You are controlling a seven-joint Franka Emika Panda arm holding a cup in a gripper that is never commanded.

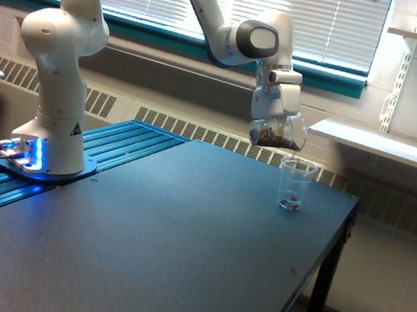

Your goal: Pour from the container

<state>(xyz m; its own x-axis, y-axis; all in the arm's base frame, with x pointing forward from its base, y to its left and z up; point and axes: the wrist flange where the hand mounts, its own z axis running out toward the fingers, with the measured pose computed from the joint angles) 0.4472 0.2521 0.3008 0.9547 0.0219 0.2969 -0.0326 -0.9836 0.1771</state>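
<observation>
In the exterior view the container point(279, 133), a clear rounded tumbler with dark brown bits inside, hangs tipped on its side above the table, its mouth toward the view's right. My gripper point(276, 119) is shut on it from the side. Directly below its lip stands a narrower tapered clear cup point(294, 184) on the dark table point(183, 230), upright, with a few dark pieces lying in its bottom.
The arm's white base point(49, 143) stands at the view's left on blue ribbed panels point(118, 140). The table's right edge point(325, 264) drops off just past the cup. A white shelf point(379, 144) and a radiator run along the wall behind.
</observation>
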